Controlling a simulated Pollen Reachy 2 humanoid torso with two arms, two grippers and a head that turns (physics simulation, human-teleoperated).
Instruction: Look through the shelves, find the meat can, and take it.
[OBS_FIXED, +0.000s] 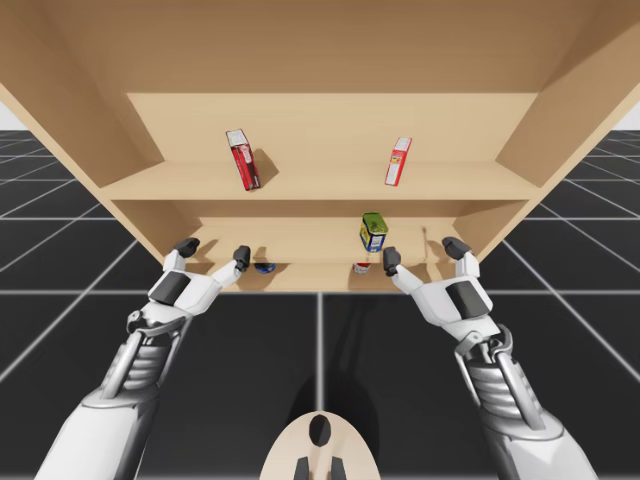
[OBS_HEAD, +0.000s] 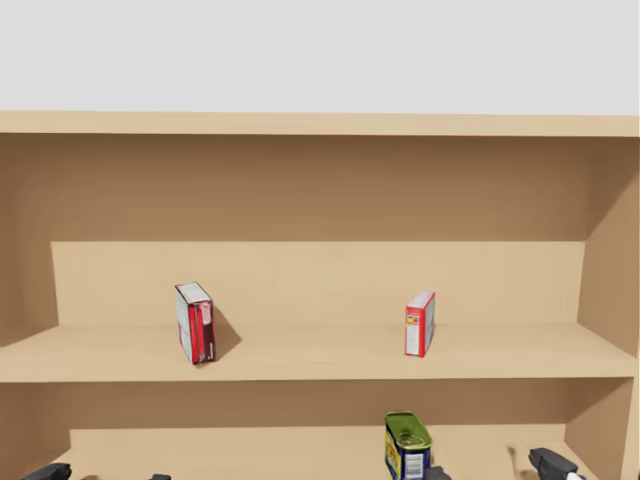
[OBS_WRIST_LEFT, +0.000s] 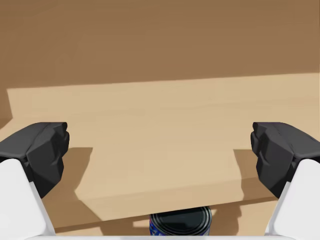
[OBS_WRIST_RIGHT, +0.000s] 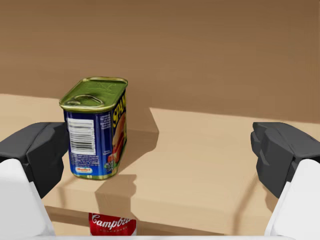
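Nearest, the robot's left tool (OBS_FIXED: 214, 251) and right tool (OBS_FIXED: 423, 254) hang at the front edge of the lower shelf board (OBS_FIXED: 310, 278). Each has its fingers spread wide apart with nothing between them. Just under that edge sit a round blue can (OBS_WRIST_LEFT: 180, 227), below the left tool, and a round red and white can (OBS_WRIST_RIGHT: 112, 224), below the right tool. On the board itself the blue rectangular can with a green-gold lid (OBS_WRIST_RIGHT: 95, 127) stands upright. It is ahead of the right tool, towards its left finger, and untouched. Farther off, the upper shelf (OBS_HEAD: 310, 355) carries a red box (OBS_HEAD: 195, 322) on the left and a red and white box (OBS_HEAD: 420, 324) on the right, both upright and well apart.
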